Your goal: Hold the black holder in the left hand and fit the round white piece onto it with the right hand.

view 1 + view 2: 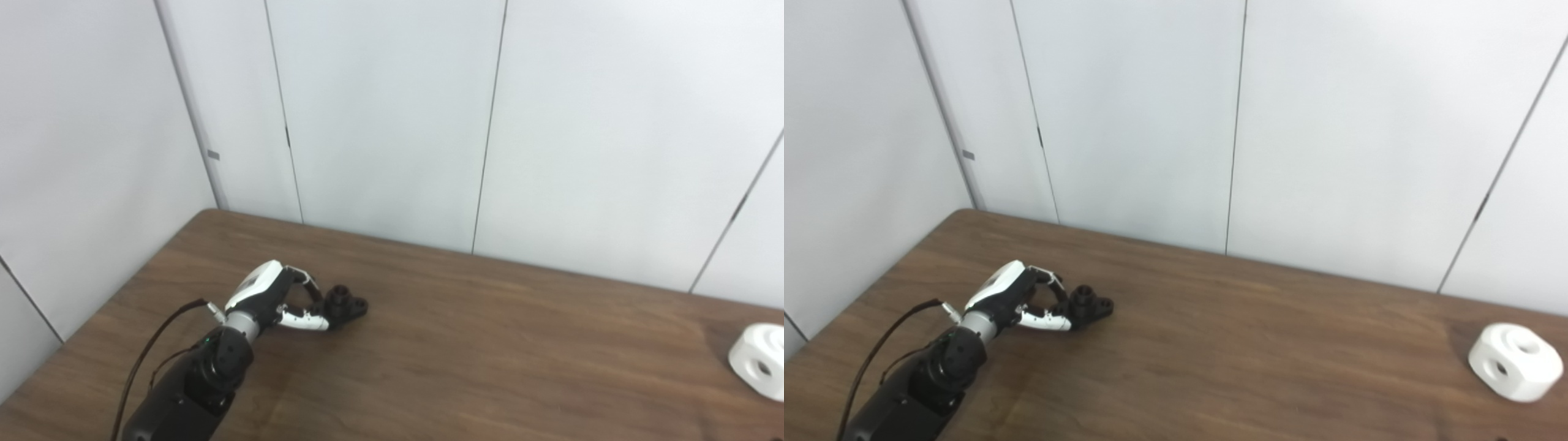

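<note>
Reaching along the bench (465, 343), the left hand (275, 300) curls its fingers (303, 321) around the black holder (346, 304), which rests on the wood; whether they grip is unclear. Judged best: close firmly before lifting. The round white piece (1516, 361) waits far right, untouched.

A small black holder (1088, 304) lies on the counter's left; the round white piece (1515, 361), holes showing, sits far right.

black holder (346, 304), white piece (1515, 361), brown table (1249, 355)
</note>
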`<state>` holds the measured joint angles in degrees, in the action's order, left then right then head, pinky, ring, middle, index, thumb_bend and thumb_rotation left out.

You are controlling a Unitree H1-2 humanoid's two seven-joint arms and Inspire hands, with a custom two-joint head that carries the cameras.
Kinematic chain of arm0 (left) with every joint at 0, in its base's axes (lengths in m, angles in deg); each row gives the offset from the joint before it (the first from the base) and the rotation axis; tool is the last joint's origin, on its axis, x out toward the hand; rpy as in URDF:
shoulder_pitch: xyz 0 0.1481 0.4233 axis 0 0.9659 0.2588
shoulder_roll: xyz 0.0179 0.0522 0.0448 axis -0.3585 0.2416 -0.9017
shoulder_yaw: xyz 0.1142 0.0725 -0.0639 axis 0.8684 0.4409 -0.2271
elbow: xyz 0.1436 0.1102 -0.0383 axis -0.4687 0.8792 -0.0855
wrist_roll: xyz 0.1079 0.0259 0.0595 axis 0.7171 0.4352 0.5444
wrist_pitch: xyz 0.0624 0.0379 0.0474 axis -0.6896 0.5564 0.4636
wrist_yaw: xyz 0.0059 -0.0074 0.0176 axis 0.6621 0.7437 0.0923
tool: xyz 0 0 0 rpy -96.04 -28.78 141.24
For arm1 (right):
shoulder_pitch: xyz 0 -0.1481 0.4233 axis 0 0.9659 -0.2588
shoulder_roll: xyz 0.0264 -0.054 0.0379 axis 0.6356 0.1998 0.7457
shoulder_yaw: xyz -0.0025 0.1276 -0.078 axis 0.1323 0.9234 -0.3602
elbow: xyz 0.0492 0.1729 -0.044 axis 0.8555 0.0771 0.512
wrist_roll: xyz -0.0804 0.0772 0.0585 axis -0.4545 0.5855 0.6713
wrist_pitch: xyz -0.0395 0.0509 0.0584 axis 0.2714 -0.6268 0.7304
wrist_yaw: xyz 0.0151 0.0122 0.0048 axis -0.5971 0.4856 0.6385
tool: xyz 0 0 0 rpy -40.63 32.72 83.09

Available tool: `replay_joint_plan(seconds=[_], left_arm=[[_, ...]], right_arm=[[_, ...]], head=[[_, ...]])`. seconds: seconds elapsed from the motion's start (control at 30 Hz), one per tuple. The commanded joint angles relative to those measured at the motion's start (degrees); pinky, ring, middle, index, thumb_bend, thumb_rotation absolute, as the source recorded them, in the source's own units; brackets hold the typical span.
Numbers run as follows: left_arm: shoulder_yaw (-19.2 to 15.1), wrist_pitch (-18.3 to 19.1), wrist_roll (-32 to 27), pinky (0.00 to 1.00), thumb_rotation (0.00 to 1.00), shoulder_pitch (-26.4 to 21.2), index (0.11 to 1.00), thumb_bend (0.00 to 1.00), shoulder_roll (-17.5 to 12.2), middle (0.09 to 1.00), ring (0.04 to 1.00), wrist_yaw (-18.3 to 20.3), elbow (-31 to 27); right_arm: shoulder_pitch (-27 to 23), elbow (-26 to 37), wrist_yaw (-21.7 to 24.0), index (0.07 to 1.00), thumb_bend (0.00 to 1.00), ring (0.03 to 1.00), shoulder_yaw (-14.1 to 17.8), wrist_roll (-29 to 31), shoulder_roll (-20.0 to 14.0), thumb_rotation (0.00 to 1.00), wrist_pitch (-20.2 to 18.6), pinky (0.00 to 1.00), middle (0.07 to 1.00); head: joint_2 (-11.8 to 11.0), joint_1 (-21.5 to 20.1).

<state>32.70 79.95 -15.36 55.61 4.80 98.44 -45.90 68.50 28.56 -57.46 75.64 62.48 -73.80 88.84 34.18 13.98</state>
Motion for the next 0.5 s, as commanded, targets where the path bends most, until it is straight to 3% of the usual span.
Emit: replay_joint_plan(seconds=[0.0,0.17,0.37,0.47], left_arm=[[0.1,-0.4,0.8,0.91,0.05,-0.3,0.486,0.52,-0.6,0.833,0.943,0.6,-4.2],[1.4,-0.1,1.2,0.93,0.05,1.9,0.487,0.52,-0.1,0.832,0.951,3.1,-10.0],[3.5,0.4,3.1,0.89,0.05,4.1,0.487,0.52,1.2,0.829,0.939,5.3,-15.6],[4.5,1.2,3.5,0.98,0.05,5.4,0.487,0.52,2.6,0.833,0.939,6.5,-18.3]], right_arm=[[1.3,1.0,-0.7,1.0,0.48,1.0,-0.6,-0.1,1.9,1.0,-0.2,1.0,0.97],[1.5,2.3,-1.8,1.0,0.48,0.998,-1.0,-1.2,2.2,1.0,-1.2,1.0,0.948],[1.6,3.3,-2.5,0.998,0.5,0.969,-1.7,-1.2,1.9,1.0,-1.5,1.0,0.931],[1.6,3.5,-2.5,0.988,0.53,0.961,-1.8,-0.9,1.6,0.99,-1.6,1.0,0.925]], head=[[0.1,-0.1],[2.5,-1.8],[5.1,-3.4],[6.4,-3.9]])
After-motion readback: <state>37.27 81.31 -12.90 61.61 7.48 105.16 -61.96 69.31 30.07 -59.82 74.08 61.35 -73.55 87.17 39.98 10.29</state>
